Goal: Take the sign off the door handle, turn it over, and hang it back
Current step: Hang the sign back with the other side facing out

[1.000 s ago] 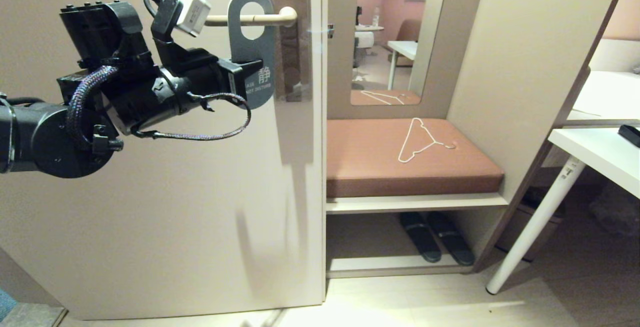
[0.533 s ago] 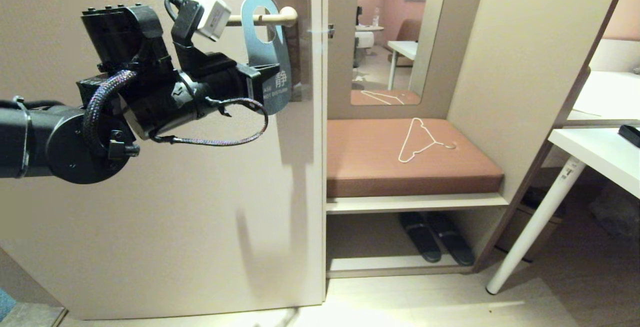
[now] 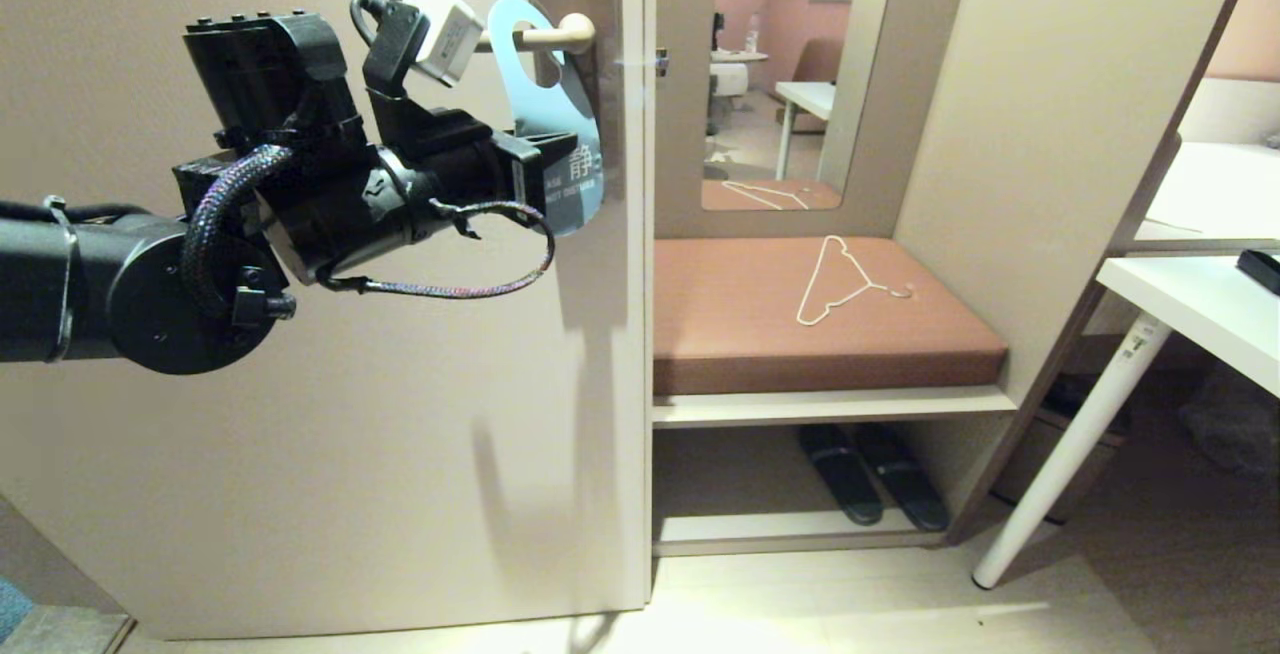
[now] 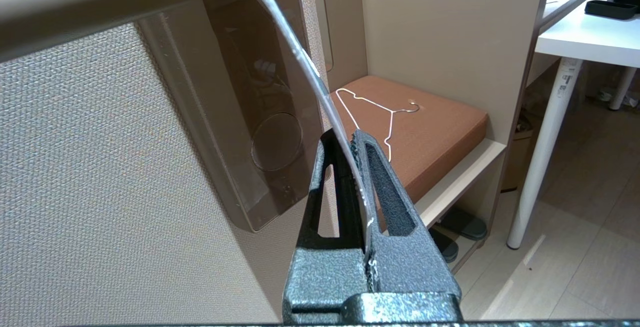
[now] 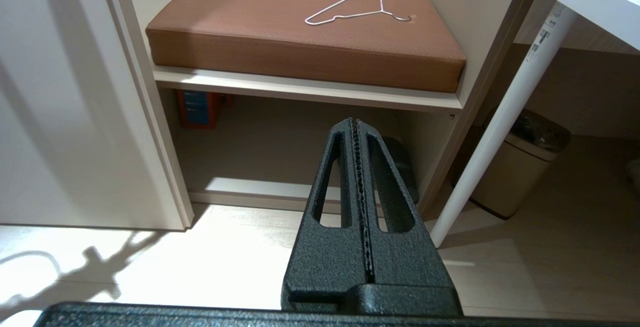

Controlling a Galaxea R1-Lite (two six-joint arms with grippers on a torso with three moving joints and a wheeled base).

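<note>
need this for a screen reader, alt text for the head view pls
The robot's black left gripper, shut on the lower end of a flat blue door sign, holds it with its hole around a slim beige lever door handle. Right of the door, a white wire hanger lies on a brown bench cushion.

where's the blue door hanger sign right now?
Head view, upper centre-left: the flat blue door hanger sign has its hole around the slim beige lever door handle, its lower end pinched in the left gripper against the door.
</note>
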